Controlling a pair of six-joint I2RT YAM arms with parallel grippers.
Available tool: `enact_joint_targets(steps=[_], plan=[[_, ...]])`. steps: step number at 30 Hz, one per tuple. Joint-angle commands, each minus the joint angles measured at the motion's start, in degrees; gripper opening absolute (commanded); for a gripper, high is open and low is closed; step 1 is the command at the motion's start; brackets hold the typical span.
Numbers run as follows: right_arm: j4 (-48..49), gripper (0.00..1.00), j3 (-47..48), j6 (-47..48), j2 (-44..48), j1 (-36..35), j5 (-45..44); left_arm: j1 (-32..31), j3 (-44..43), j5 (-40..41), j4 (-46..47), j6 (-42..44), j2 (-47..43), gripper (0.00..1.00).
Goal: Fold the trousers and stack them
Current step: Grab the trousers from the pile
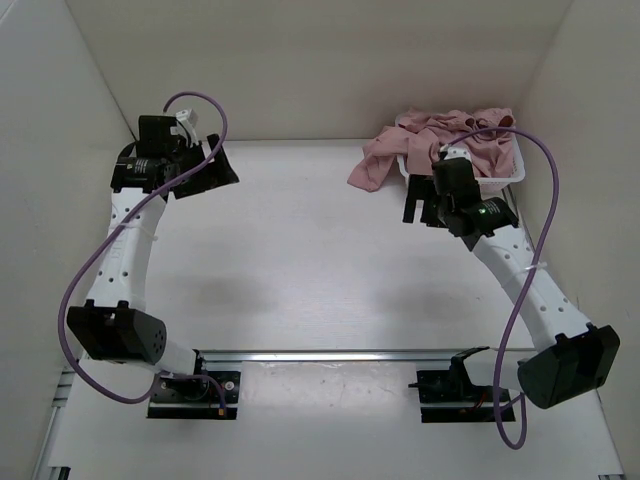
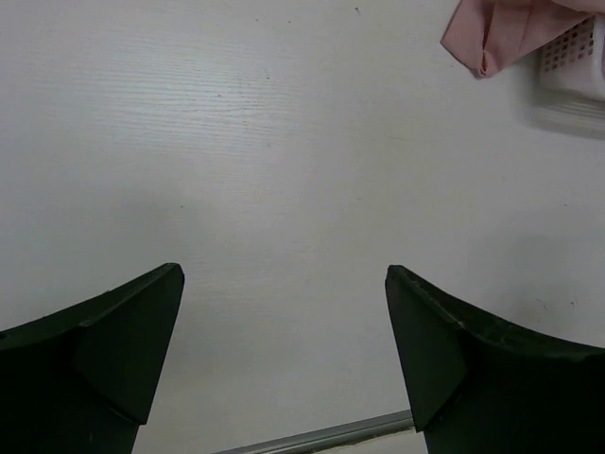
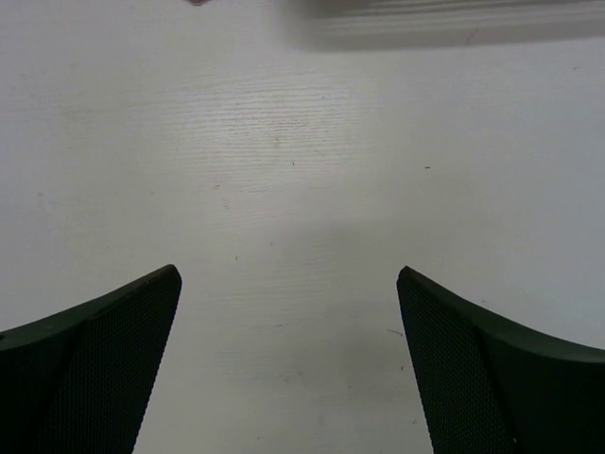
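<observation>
The dusty-pink trousers (image 1: 440, 140) lie bunched in a white basket (image 1: 508, 177) at the back right, one end hanging over its left rim onto the table. A corner of them (image 2: 492, 33) and the basket (image 2: 574, 59) show at the top right of the left wrist view. My left gripper (image 1: 208, 165) is open and empty at the back left, far from the trousers. My right gripper (image 1: 420, 208) is open and empty just in front of the basket's left end. Each wrist view shows wide-apart fingers (image 2: 444, 340) (image 3: 473, 369) over bare table.
White walls enclose the table on the left, back and right. A metal rail (image 1: 340, 355) runs across the near edge between the arm bases. The basket's shadow edge lies at the top of the right wrist view.
</observation>
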State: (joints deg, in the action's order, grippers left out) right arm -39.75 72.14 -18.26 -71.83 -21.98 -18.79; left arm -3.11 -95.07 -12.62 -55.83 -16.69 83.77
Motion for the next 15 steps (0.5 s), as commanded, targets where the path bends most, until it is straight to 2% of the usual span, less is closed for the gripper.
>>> enact_joint_targets(steps=[1, 5, 11, 15], plan=[[-0.2, 1.0, -0.2, -0.4, 1.5, -0.1, -2.7, 0.3, 0.0, 3.5, -0.2, -1.2, -1.0, 1.0], [0.4, 1.0, -1.3, 1.0, 2.8, -0.1, -4.0, 0.3, 0.0, 8.6, -1.5, -2.6, -1.0, 1.0], [0.4, 1.0, -1.8, 2.4, 6.1, 0.5, -5.9, 5.3, -0.6, 5.0, -2.4, -3.4, -1.0, 1.0], [-2.7, 1.0, -0.6, 2.4, 5.4, 2.6, -5.2, 6.0, -0.6, 4.2, -2.4, -3.4, -1.0, 1.0]])
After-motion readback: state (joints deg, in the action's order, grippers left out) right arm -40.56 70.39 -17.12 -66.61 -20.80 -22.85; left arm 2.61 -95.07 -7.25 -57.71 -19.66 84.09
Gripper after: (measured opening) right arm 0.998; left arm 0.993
